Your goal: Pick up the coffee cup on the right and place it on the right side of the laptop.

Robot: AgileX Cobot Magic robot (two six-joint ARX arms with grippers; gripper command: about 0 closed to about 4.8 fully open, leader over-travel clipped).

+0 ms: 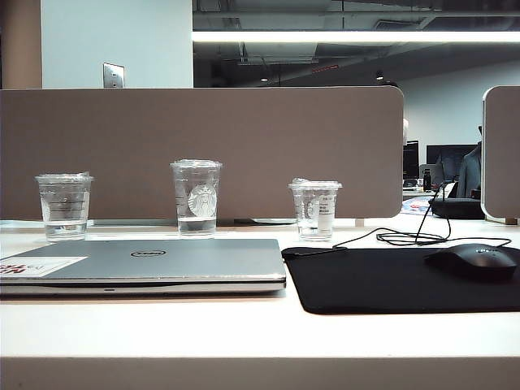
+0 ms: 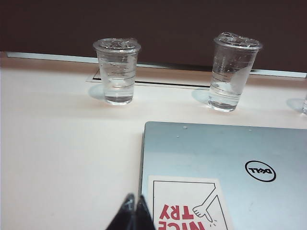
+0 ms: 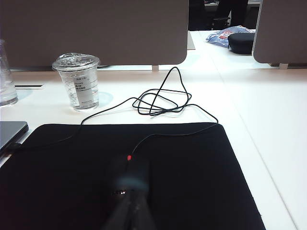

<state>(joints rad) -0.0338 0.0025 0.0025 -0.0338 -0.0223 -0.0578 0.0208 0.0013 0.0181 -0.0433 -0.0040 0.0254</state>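
Coffee cup [image 3: 76,82] stands well beyond the closed right gripper [image 3: 130,211]; left gripper [image 2: 133,216] closed over laptop [image 2: 225,163]

Black mouse pad [image 1: 406,280] lies flat on white desk [image 1: 244,325] w/ black mouse [image 1: 474,260] on its right part; thin black cable [image 3: 160,103] runs off the pad and loops loosely on the desk behind it. Two other clear lidded cups stand upright near the grey partition [image 1: 268,138], well apart: short lined cup [image 1: 64,206] far left, taller logo cup [image 1: 196,197] mid, both w/ a bit of clear liquid at the bottom.
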